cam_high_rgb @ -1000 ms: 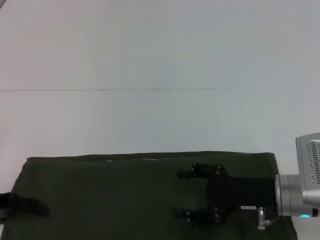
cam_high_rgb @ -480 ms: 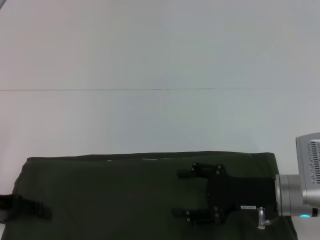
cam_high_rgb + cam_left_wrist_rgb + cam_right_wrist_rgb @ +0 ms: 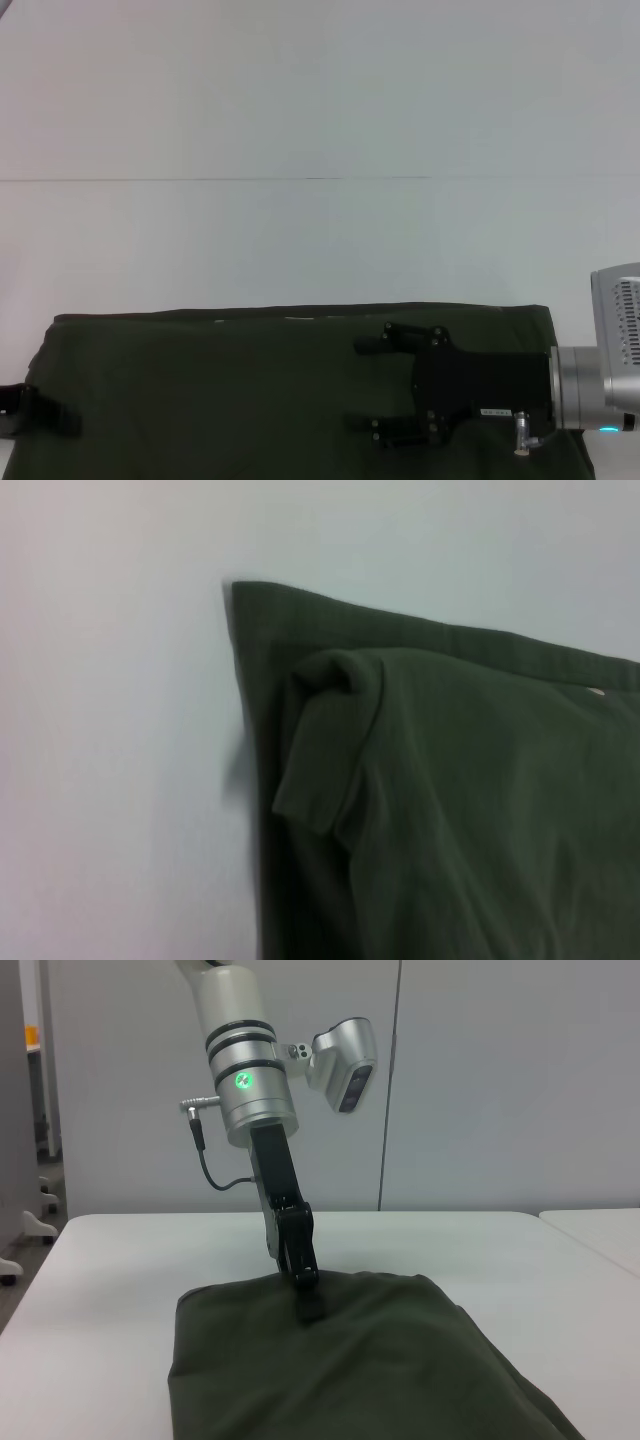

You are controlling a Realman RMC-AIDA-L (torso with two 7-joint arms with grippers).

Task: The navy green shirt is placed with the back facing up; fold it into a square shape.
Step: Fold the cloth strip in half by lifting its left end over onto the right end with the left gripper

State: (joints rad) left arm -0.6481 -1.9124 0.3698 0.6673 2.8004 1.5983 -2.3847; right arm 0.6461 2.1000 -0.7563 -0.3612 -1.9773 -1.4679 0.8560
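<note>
Reading the head view from 9 o'clock across: my left tool (image 3: 40, 412) sits at the shirt's left edge, mostly cut off by the frame, and I cannot tell whether it is spread or pinching cloth. The navy green shirt (image 3: 250, 390) lies flat on the white bench (image 3: 320, 240) along the 6 o'clock side, already a wide band with a straight far hem. The left wrist view shows a sleeve (image 3: 325, 750) turned inward onto the body near that corner. At 4 o'clock my right tool (image 3: 365, 390) rests low over the cloth, fingers spread and pointing toward 9 o'clock, nothing between them. I judge the sleeve-in folds done and the crosswise fold pending. Next move, as I see it: close my left tool on the cloth at the left edge and draw it left, the right tool staying still.
</note>
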